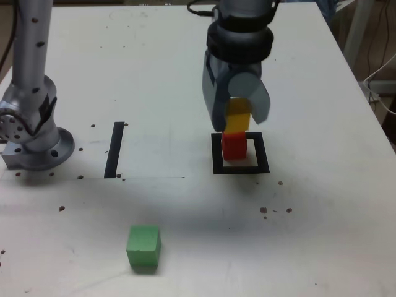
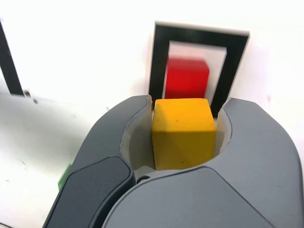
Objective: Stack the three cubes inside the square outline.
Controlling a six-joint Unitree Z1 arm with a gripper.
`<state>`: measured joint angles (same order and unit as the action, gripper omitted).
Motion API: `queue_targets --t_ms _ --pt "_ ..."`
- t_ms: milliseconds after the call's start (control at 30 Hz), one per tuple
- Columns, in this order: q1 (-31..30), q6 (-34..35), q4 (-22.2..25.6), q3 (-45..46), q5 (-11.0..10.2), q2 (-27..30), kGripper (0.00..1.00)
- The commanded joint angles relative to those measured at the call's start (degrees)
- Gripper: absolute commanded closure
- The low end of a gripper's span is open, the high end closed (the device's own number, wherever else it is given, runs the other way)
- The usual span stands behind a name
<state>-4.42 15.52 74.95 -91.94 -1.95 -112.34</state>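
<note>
Red cube [image 1: 234, 145] is already set inside the square outline [image 1: 241, 169]; yellow cube [image 1: 238, 117] is pinched by the tool [image 1: 237, 111] above it; green cube [image 1: 144, 247] is left on the tabletop [image 1: 322, 223].

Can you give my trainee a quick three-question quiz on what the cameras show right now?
1. Which cube does the gripper hold?
2. True or false: the green cube lies inside the square outline.
3. Multiple choice: the red cube is A) beside the tape strip, B) inside the outline, C) between the jaws.

Key:
1. The yellow cube, clamped between the jaws just above the red one.
2. False; it sits alone on the table, nearer the camera in the exterior view.
3. B.
</note>
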Motion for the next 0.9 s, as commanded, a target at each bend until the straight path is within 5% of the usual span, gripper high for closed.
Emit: queue_targets --t_ms 0,567,867 --pt "1.25 -0.80 -0.36 0.56 -0.34 0.44 0.83" --pt "3.76 -2.48 -4.50 3.35 0.44 -1.33 0.83" --pt "3.14 -2.50 -7.00 5.24 2.48 -1.75 0.83"
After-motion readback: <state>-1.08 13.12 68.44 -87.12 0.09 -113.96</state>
